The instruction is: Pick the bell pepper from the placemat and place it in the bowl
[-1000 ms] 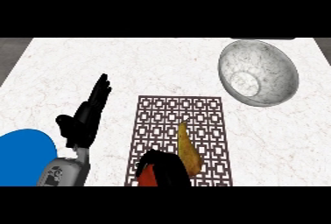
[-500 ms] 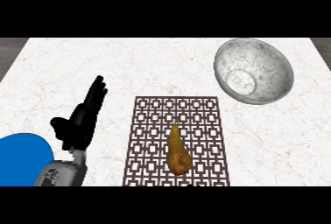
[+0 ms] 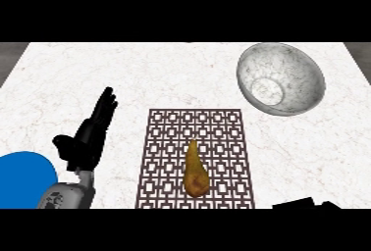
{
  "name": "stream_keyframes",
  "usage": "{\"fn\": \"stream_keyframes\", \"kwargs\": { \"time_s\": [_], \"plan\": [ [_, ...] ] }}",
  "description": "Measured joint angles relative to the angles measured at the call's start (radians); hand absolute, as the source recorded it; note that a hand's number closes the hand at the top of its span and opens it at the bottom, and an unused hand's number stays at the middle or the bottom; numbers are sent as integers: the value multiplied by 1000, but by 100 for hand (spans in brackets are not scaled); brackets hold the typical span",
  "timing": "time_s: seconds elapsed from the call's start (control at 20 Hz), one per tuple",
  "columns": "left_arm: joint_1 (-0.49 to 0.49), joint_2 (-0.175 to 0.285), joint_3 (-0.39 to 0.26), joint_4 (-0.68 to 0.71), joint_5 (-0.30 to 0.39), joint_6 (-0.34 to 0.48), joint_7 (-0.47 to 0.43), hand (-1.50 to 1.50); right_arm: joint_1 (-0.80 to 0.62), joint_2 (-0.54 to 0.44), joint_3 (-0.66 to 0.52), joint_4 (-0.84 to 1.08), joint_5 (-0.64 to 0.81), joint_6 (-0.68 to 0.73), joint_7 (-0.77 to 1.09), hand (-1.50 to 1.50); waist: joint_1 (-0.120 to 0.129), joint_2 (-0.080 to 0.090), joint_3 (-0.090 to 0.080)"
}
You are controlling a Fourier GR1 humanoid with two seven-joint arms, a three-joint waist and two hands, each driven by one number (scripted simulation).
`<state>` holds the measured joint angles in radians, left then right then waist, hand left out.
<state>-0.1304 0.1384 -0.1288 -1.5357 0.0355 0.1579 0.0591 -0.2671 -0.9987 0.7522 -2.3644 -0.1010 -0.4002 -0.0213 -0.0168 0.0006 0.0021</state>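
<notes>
Left hand (image 3: 91,135) is held spread beside the placemat (image 3: 167,127); the right hand (image 3: 304,204) — a sliver at the lower edge — cannot be judged. Pear (image 3: 196,171) is seen exposed on the mat, bowl (image 3: 282,78) well apart.

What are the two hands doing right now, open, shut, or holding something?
Left hand: open, fingers straight, holding nothing.
Right hand: only a sliver shows at the view's lower edge, so it cannot be told.

1. The left hand (image 3: 88,135) rests open at the view's left, fingers straight and pointing up, thumb spread sideways.
2. Its grey forearm (image 3: 69,196) enters from the lower edge.
3. The right hand (image 3: 304,204) shows only as a black sliver at the lower right edge.
</notes>
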Motion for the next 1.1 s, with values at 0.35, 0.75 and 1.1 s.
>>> {"fn": "stream_keyframes", "kwargs": {
  "time_s": [0.35,0.75,1.1],
  "plan": [
    [-4,-1,3,-17,-9,-3,18,0,-4,-121,-369,5,-222,125,59,150,7,-1,-2],
    [-34,-2,15,-3,-10,-25,32,0,-160,-94,-570,199,-417,286,189,150,26,1,-3],
    [-18,-18,1,5,-19,-39,7,0,-297,-53,-502,424,-219,343,210,150,45,5,-3]
  ]
}}
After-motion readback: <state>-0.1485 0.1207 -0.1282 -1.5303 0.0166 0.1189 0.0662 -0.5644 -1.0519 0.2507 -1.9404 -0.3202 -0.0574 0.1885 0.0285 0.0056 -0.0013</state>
